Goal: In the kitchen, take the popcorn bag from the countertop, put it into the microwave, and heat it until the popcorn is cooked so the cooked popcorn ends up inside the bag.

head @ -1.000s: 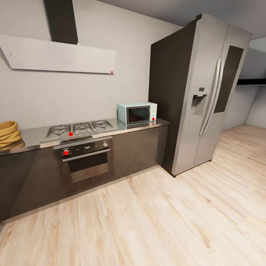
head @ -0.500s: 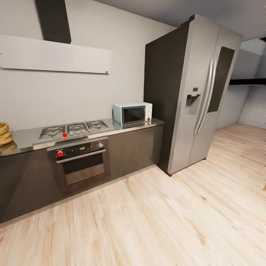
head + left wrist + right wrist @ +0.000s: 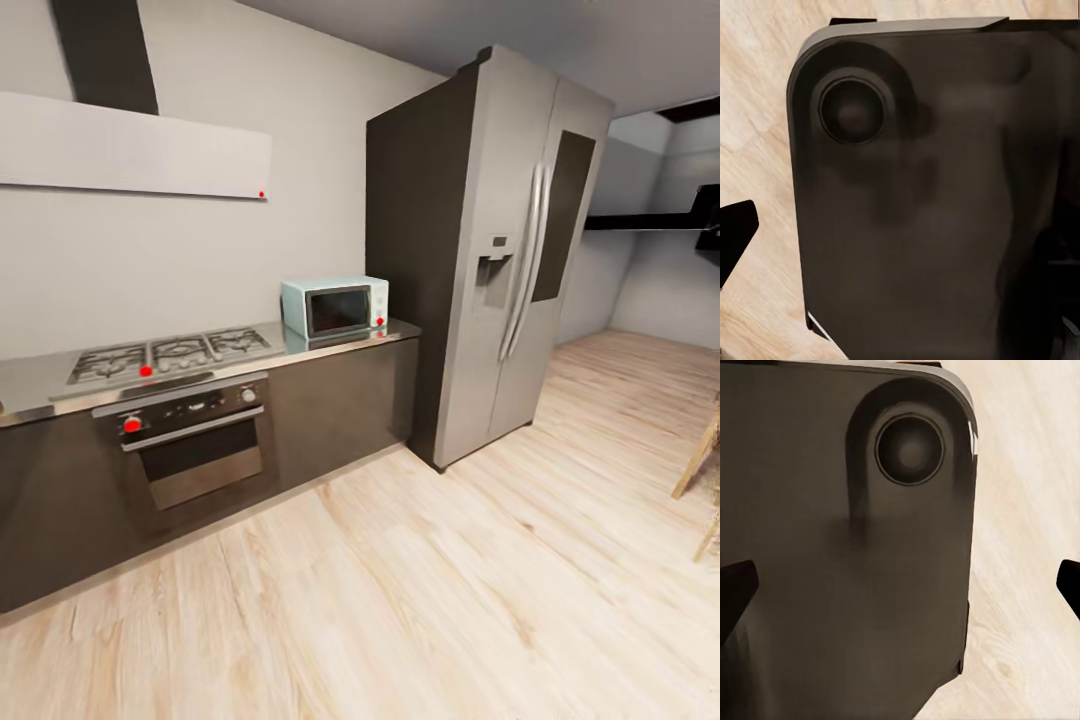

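The robot stands out on the wooden floor (image 3: 420, 590), well back from the kitchen run along the far wall. The mint-blue microwave (image 3: 334, 309) sits with its door closed at the right end of the steel worktop (image 3: 30, 385), just beside the tall grey fridge (image 3: 490, 250). To the left of it lie the gas hob (image 3: 170, 352) and, beneath that, the oven (image 3: 185, 435) with its red knob. A long pale hood (image 3: 130, 150) hangs on the wall above. At the far right edge a bit of wooden furniture pokes in, too little of it to name.

I can't spot the popcorn bag on the stretch of worktop I can see, so the fetching step looks unstarted, and the bag is probably somewhere along the worktop beyond the left edge.

Both wrist cameras look down onto a dark rounded panel (image 3: 915, 195) of the robot's own body with floor beside it. On the left only one dark fingertip (image 3: 735, 232) shows, so I cannot tell how the left pincer stands. The right pincer (image 3: 904, 581) looks spread wide and empty, one dark tip at each side.

To do this step well, I'd swing the view back left along the worktop until the bag shows, then roll in square to the cabinets, stopping close enough to reach without the base bumping the fronts, and only then lift an arm.
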{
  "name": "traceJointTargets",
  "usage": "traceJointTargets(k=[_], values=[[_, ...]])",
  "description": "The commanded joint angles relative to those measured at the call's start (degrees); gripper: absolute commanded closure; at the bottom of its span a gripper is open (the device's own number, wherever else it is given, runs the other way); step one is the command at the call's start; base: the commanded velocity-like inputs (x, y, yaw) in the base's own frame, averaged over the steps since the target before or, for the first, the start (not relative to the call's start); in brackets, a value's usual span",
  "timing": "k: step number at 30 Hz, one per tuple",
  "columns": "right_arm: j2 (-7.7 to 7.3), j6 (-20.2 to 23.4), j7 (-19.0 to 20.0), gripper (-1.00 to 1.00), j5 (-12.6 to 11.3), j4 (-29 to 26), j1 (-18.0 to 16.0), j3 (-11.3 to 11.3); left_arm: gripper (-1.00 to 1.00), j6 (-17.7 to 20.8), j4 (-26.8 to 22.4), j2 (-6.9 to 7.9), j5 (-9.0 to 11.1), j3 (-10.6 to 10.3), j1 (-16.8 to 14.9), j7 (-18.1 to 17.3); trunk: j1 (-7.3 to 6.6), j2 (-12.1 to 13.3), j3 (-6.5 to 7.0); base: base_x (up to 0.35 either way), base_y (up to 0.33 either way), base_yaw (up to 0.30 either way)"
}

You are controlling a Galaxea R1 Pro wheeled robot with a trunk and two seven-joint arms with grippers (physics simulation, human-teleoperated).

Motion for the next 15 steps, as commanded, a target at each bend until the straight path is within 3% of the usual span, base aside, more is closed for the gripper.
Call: traceJointTargets(k=[1, 15], values=[[0.00, -0.16, -0.06, -1.00, -0.03, 0.02, -0.02, 0.03, -1.00, -0.08, -0.08, -0.02, 0.06, 0.02, 0.03, -0.01, 0.00, -0.02, -0.04, 0.000, 0.000, -0.191], [0.08, -0.16, -0.07, -1.00, -0.03, 0.02, -0.02, 0.06, -1.00, -0.08, -0.07, -0.07, 0.00, -0.06, 0.03, -0.01, 0.00, -0.02, -0.04, 0.000, 0.000, -0.193]])
